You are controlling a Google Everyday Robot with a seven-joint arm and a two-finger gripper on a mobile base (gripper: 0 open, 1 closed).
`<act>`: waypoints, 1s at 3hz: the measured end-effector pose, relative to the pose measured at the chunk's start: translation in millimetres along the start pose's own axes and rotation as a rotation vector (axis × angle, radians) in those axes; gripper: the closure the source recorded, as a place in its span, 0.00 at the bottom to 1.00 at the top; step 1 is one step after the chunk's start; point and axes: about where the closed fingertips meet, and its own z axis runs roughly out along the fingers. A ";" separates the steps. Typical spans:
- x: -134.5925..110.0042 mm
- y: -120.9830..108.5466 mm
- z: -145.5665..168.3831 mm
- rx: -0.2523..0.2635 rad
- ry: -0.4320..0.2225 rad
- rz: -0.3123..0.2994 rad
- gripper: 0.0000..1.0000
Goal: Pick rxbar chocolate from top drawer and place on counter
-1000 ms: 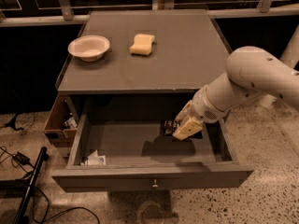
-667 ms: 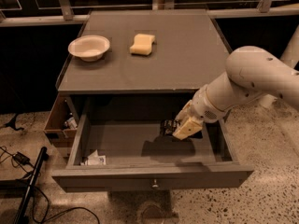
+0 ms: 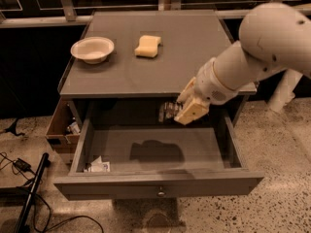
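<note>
The top drawer (image 3: 160,182) stands pulled open, its grey bottom bare in the middle with a shadow on it. My gripper (image 3: 177,113) hangs above the drawer's back right part, just below the counter's front edge. It is shut on the rxbar chocolate (image 3: 167,111), a small dark wrapped bar with pale marks that sticks out to the left of the fingers (image 3: 190,111). The bar is lifted off the drawer bottom. The counter (image 3: 146,74) is the grey top above the drawer.
A white bowl (image 3: 92,49) and a yellowish sponge (image 3: 148,46) sit at the back of the counter. A crumpled white paper scrap (image 3: 98,166) lies in the drawer's front left corner. A brown cardboard box (image 3: 60,125) stands left of the cabinet. Cables lie on the floor.
My gripper has risen with the bar from near the drawer bottom to just under the counter's front edge.
</note>
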 end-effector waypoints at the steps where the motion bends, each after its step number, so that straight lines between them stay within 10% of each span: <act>1: -28.0 -23.7 -24.4 0.076 -0.017 -0.058 1.00; 3: -80.2 -116.5 0.6 0.119 -0.121 -0.128 1.00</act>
